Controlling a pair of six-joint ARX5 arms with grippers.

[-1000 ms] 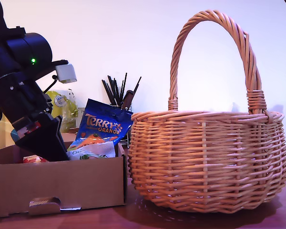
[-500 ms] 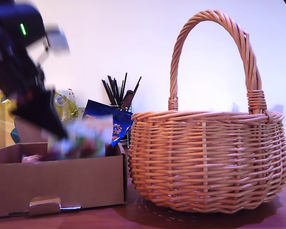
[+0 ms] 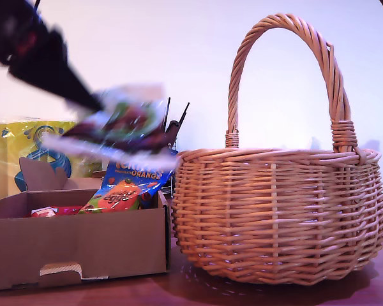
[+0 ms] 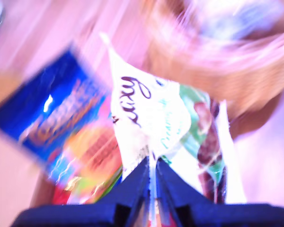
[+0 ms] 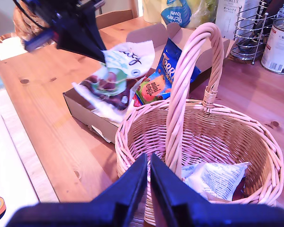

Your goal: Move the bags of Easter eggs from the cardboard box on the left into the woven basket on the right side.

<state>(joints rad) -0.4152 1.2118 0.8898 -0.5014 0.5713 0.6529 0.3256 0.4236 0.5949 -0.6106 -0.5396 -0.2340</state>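
Note:
My first gripper (image 4: 152, 163) is shut on a white and pale green bag (image 4: 151, 113). In the exterior view this bag (image 3: 124, 124) hangs blurred in the air above the cardboard box (image 3: 102, 245), left of the woven basket (image 3: 274, 217). A blue "Terry's Orange" bag (image 3: 134, 182) leans in the box's corner nearest the basket, and a red bag (image 3: 51, 210) lies lower in the box. My second gripper (image 5: 149, 161) is shut on nothing above the basket's rim (image 5: 128, 127), beside its handle. A white bag (image 5: 217, 177) lies in the basket.
A big yellow pack (image 3: 25, 150) stands behind the box. Black utensils (image 3: 175, 124) show between the box and the basket. The second wrist view shows a wire holder (image 5: 253, 33), a tin can (image 5: 281, 38) and a white Porlex box (image 5: 229, 14) beyond the basket.
My first gripper rose out of the box with the white and green bag, moving up and toward the basket. The blue bag stayed in the box.

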